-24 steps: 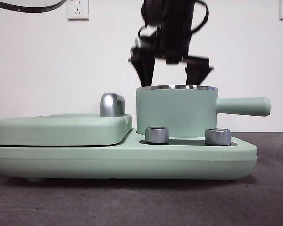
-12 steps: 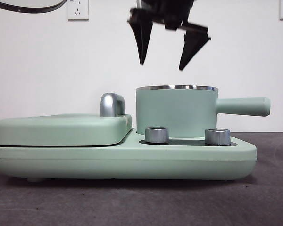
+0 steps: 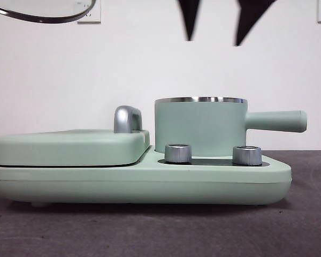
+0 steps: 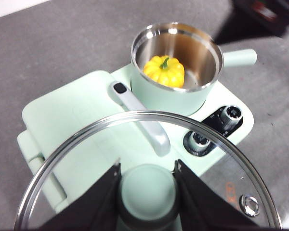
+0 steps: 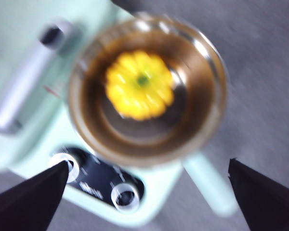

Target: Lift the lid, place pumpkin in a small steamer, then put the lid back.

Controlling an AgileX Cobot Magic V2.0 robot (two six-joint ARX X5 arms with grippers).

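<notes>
Nothing readable here tbh. The black control panel (image 5: 103, 185) by the knobs has some pale print on it, and the lid (image 4: 231, 190) glass shows a small orange mark, both too blurry to read.

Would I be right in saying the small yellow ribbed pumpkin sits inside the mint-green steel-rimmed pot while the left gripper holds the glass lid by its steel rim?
Not quite: the left gripper holds the lid by its mint-green knob, as the left wrist view shows. The pumpkin is indeed inside the pot.
</notes>
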